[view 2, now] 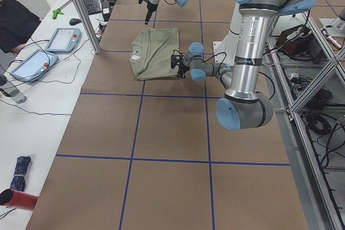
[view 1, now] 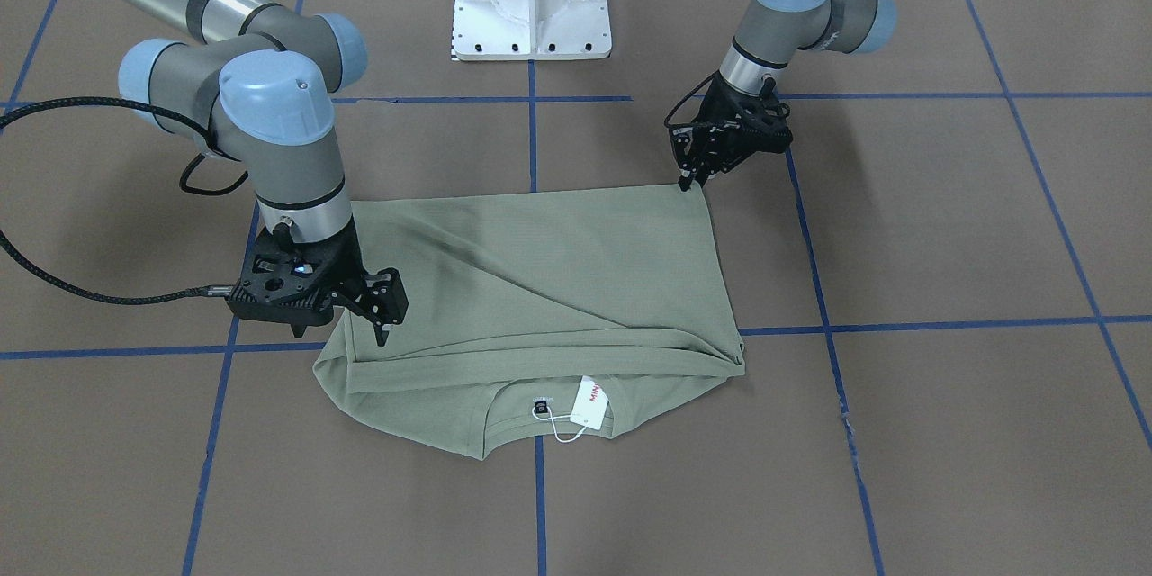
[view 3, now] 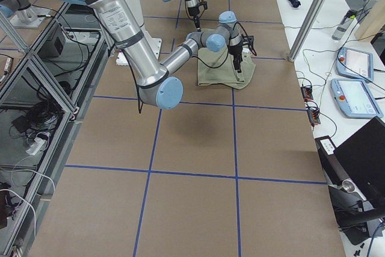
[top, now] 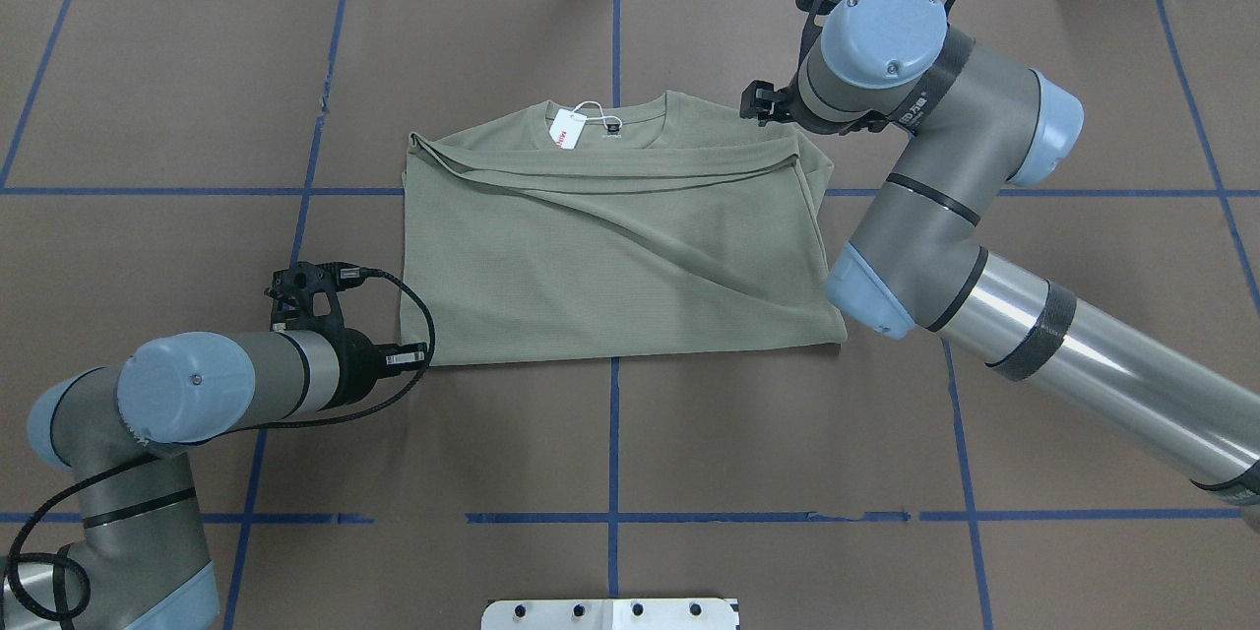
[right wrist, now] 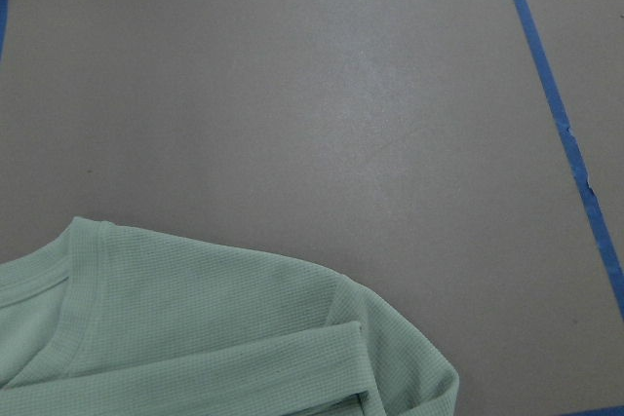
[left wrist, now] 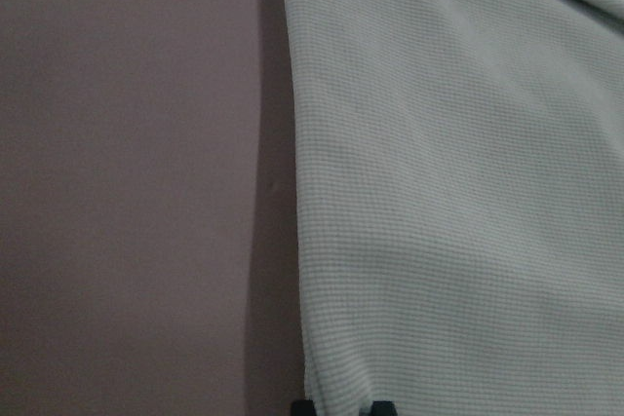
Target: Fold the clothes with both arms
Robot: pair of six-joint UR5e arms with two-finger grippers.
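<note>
Left gripper mostly beyond wrist view's bottom edge.

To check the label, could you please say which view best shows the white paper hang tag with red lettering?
Exterior front-facing: the white paper hang tag is largest, red letters visible. Overhead shows it smaller; exterior left, a speck; others, nothing clear.

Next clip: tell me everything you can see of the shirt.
The shirt is sage green, a fine-textured knit, lying flat on the brown table as a rough rectangle, sleeves folded in across the body with diagonal creases. Its neck faces away from the robot, with a dark label and a white tag with red lettering on a loop. The left claw is at a hem corner; the right claw hangs by a shoulder end.
</note>
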